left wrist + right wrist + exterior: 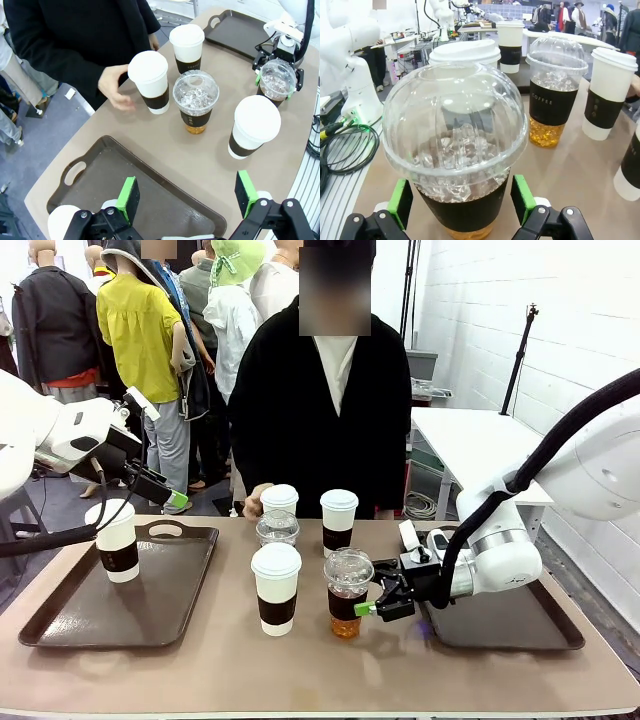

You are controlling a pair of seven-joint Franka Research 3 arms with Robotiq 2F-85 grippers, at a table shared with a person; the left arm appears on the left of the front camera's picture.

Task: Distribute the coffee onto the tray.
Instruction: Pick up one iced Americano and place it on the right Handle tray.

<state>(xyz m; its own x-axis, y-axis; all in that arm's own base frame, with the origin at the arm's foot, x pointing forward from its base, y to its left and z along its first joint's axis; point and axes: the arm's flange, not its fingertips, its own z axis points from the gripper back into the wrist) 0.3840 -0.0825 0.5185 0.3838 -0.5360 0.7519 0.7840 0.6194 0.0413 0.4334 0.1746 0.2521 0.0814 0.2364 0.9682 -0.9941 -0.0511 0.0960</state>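
Pads (365, 609) of the right gripper (372, 588) straddle an upright iced cup (347, 585) on the table (300, 665), right tray (510, 625) just beside. Left wrist view: left gripper (187, 196) spread, empty, above left tray (110, 165). Right wrist view: pads flank the cup's sleeve (contact unclear).

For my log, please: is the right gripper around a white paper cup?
No, the right gripper flanks a clear dome-lidded plastic cup of amber drink.

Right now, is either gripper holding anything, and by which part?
Left gripper is open, holding nothing. Right gripper straddles the near clear cup at its dark band; whether the pads grip it cannot be told.
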